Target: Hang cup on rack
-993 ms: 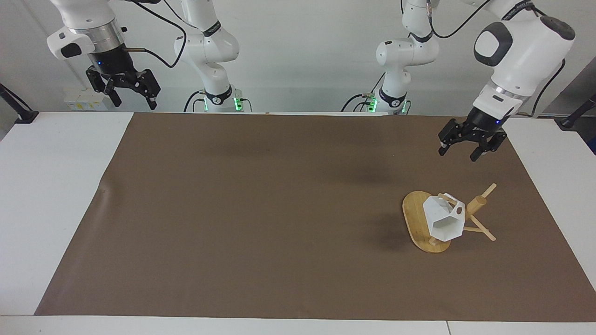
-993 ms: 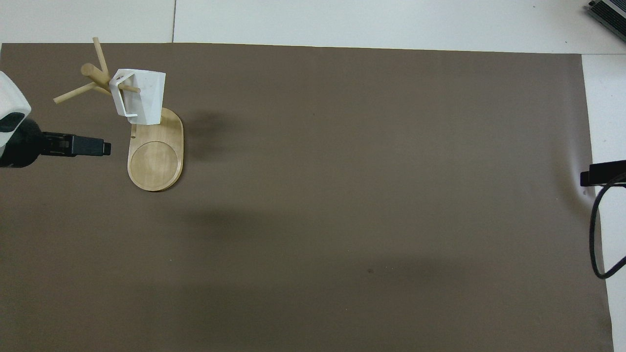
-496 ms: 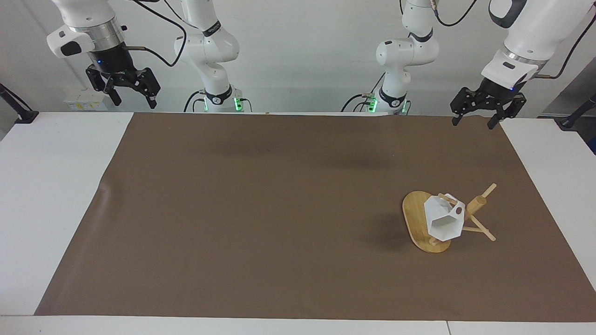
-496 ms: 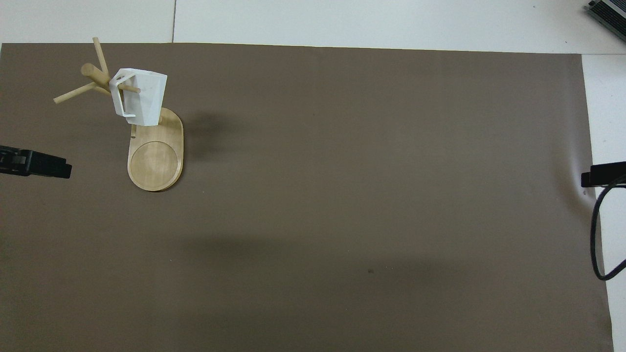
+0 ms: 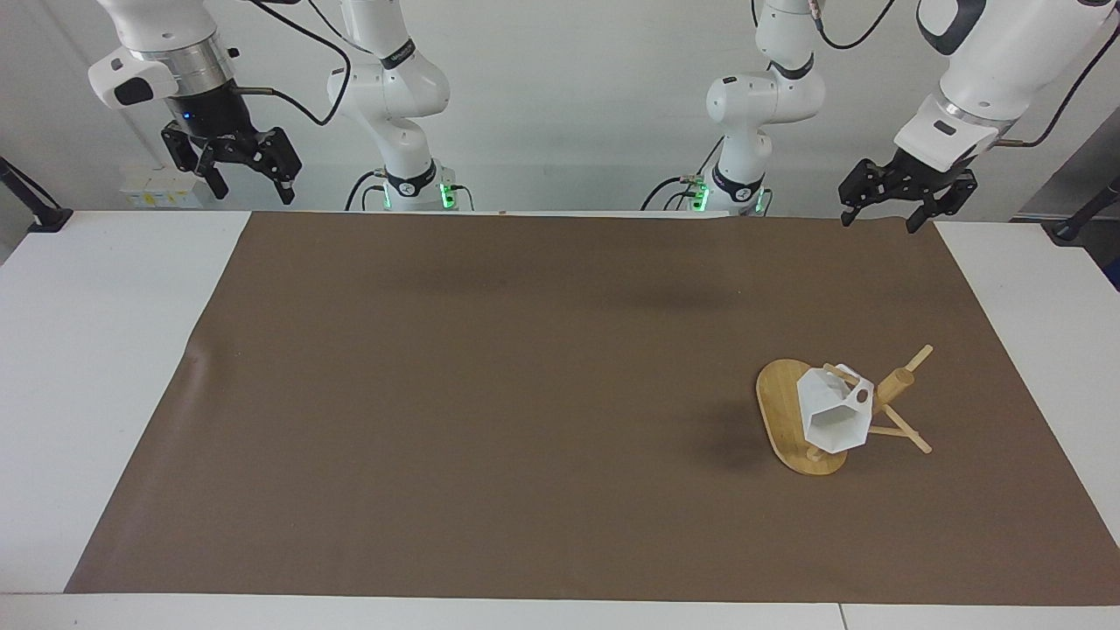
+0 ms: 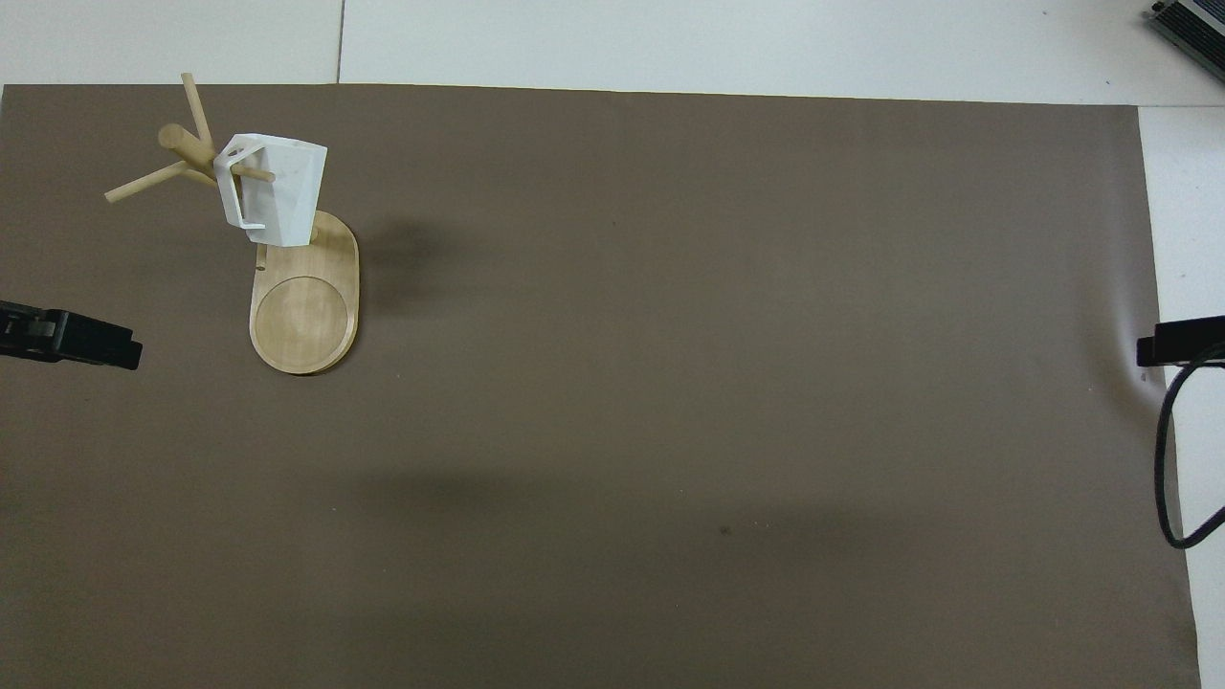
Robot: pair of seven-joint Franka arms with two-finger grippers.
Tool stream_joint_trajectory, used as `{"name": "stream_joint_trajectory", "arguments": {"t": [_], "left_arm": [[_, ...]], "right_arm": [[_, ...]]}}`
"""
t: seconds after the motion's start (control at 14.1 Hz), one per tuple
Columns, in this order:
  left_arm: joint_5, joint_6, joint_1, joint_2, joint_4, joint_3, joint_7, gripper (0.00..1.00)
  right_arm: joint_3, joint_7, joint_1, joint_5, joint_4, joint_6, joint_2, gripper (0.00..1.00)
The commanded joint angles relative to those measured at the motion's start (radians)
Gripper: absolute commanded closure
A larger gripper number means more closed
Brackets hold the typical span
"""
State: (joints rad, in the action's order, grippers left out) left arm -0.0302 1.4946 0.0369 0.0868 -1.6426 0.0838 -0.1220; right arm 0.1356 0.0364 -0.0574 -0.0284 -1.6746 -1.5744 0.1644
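Note:
The white faceted cup (image 5: 833, 418) hangs by its handle on a peg of the bamboo rack (image 5: 897, 382), tilted over the rack's oval base (image 5: 774, 407), toward the left arm's end of the mat. In the overhead view the cup (image 6: 278, 191) hangs on the peg above the base (image 6: 304, 311). My left gripper (image 5: 879, 223) is open and empty, raised over the mat's left end in the overhead view, apart from the rack. My right gripper (image 5: 254, 192) is open and empty, held high at its own end, where the arm waits.
A brown mat (image 5: 525, 394) covers most of the white table (image 5: 87, 350). A black cable (image 6: 1172, 459) loops at the right arm's end. The left gripper's tip (image 6: 96, 340) and the right gripper's tip (image 6: 1163, 344) show at the overhead view's sides.
My left gripper has risen and drawn back from beside the rack toward the mat's left end in the overhead view. The cup stays hanging on the peg. The right arm has not moved.

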Motion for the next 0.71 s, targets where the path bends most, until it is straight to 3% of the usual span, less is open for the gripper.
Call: {"name": "stream_joint_trajectory", "arguments": {"t": [0.0,0.64], "left_arm": [[0.022,-0.033,-0.078,-0.025,0.055,-0.088,0.004,0.0],[0.021,0.029,-0.071,-0.036,0.055,-0.108,-0.024,0.0]], "right_arm": [[-0.002,-0.009,0.002,-0.001,-0.03,-0.022,0.024,0.0],[-0.002,-0.009,0.002,-0.001,-0.03,-0.022,0.023,0.0]]}}
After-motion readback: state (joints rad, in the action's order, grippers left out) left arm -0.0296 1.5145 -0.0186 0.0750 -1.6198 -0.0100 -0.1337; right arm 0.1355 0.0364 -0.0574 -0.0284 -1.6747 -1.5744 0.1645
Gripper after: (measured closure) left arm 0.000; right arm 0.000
